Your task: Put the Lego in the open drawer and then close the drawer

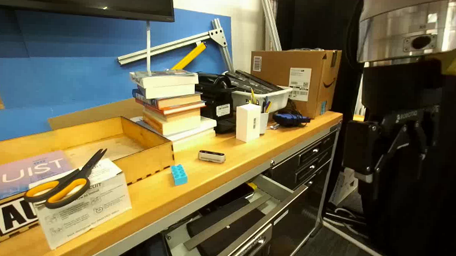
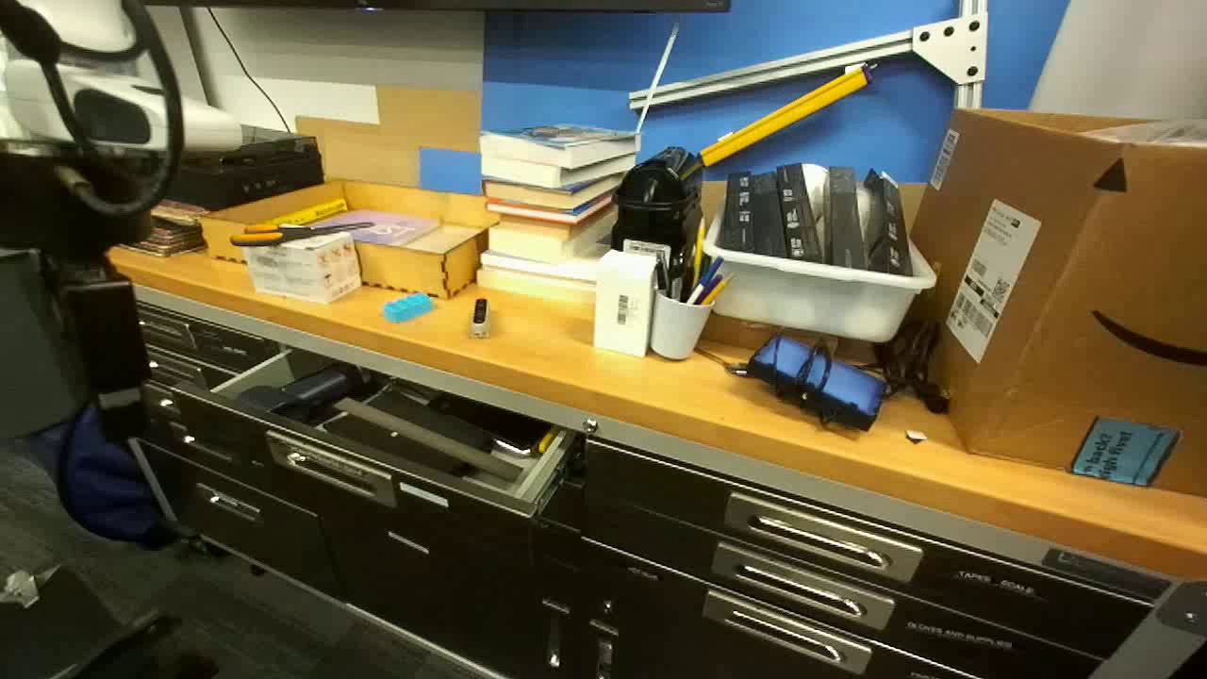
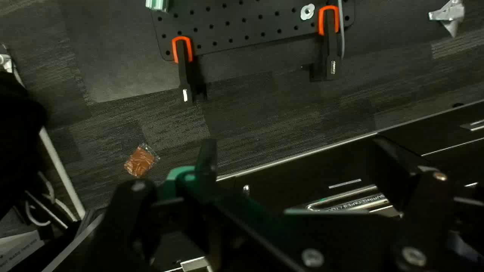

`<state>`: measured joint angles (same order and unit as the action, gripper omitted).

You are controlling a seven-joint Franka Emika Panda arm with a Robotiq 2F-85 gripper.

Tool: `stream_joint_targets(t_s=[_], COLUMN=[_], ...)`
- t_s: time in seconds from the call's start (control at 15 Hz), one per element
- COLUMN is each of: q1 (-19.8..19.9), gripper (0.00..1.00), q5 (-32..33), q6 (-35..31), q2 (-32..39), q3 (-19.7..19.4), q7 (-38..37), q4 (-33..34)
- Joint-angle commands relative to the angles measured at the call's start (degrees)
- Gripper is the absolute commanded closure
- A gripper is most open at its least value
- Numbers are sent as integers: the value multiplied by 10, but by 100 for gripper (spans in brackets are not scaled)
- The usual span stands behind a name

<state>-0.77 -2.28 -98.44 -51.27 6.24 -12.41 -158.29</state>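
The light-blue Lego (image 1: 179, 174) lies on the wooden worktop near its front edge, and it shows in both exterior views (image 2: 407, 307). The dark grey drawer (image 1: 264, 221) is pulled out below the worktop, with dark items inside; it shows in both exterior views (image 2: 332, 469). Its handle and label strip show in the wrist view (image 3: 351, 200). My gripper (image 3: 295, 155) is open, with its fingers wide apart and nothing between them. It hangs off the bench, above the floor side, apart from the Lego and the drawer, in both exterior views (image 1: 370, 172) (image 2: 113, 396).
A small black-and-white block (image 1: 211, 156) lies beside the Lego. A white box (image 1: 90, 206) with scissors (image 1: 65, 186) on it stands by the wooden tray (image 1: 150, 155). Books (image 2: 556, 207), a white box (image 2: 624, 302) and a pen cup (image 2: 677, 325) stand farther along.
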Motion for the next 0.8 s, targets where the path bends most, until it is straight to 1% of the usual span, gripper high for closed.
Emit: stream_joint_targets(t_s=[0.0, 0.27, 0.33, 0.47, 0.67, 0.73], q1=[1, 1, 9, 16, 16, 16], gripper=[0, 0, 0, 0, 0, 0], q5=[-1, -1, 7, 1, -5, -1], q6=[1, 1, -3, -48, -141, -162], q2=[0, 0, -3, 41, 144, 168], q3=[1, 1, 6, 23, 48, 59], q7=[1, 1, -9, -45, -87, -102], q4=[1, 2, 5, 33, 78, 89])
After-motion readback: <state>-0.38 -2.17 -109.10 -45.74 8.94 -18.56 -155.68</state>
